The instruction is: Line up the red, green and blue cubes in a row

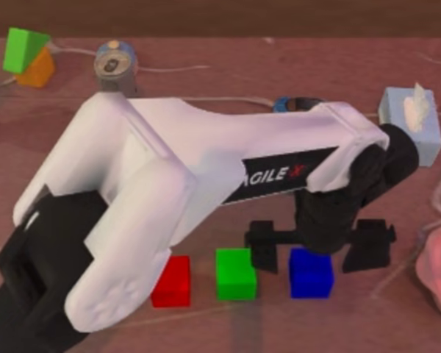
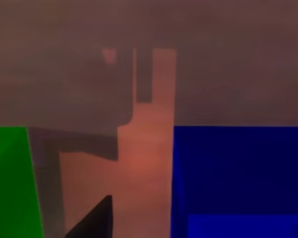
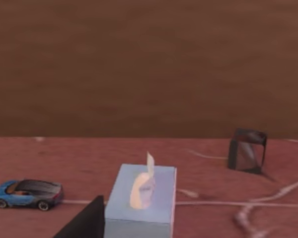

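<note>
Near the front edge of the tabletop (image 1: 397, 309), red cube (image 1: 171, 281), green cube (image 1: 235, 273) and blue cube (image 1: 310, 272) sit in a row, apart, none touching; my left gripper (image 1: 320, 246) hangs above the blue cube, fingers (image 1: 263, 245) released, spread wide either side of it, holding nothing; cube lies straight below and between them; judged placed, so next move is a lift clear; right arm out of top view, fingers' state not visible.
</note>
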